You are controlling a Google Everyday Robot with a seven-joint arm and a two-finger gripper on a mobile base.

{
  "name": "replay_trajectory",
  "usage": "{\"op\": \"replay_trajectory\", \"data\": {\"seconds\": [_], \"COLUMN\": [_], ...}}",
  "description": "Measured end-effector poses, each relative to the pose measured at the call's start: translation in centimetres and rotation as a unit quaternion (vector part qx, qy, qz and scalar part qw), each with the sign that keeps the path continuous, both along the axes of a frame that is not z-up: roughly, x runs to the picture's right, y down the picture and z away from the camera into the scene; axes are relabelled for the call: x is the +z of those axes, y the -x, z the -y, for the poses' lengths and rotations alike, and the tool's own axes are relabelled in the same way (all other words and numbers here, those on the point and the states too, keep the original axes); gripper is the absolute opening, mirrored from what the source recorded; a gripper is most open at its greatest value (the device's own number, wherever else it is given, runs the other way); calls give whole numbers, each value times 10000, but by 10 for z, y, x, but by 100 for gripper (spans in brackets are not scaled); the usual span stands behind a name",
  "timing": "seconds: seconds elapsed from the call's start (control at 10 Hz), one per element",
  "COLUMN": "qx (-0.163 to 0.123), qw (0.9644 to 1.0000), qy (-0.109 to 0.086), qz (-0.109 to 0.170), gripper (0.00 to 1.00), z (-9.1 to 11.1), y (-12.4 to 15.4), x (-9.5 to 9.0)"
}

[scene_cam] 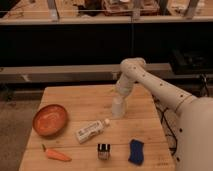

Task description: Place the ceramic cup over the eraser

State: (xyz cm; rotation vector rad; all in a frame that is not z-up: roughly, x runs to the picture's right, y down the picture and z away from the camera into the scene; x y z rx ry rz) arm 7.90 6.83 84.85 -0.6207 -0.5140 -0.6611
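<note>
The ceramic cup is small, white and tapered. It stands wide end down on the wooden table, right of centre. My gripper is directly above it, at the end of the white arm that reaches in from the right, and it meets the cup's top. The eraser is a small dark block with white markings near the table's front edge, well in front of the cup and a little left of it.
An orange bowl sits at the left. A carrot lies at the front left. A white labelled pack lies between cup and eraser. A wavy-edged blue piece lies right of the eraser.
</note>
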Motion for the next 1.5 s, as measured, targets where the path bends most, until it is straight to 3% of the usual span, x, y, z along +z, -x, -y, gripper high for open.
{"op": "replay_trajectory", "data": {"seconds": [0.9,1.1,1.3,1.5], "qx": [-201,-189,-160,-153], "qw": [9996,9995,9994,9992], "qy": [24,19,41,45], "qz": [-199,-248,-316,-354], "gripper": [79,65,42,28], "z": [-15,-16,-18,-19], "y": [1,1,0,2], "x": [8,10,11,13]}}
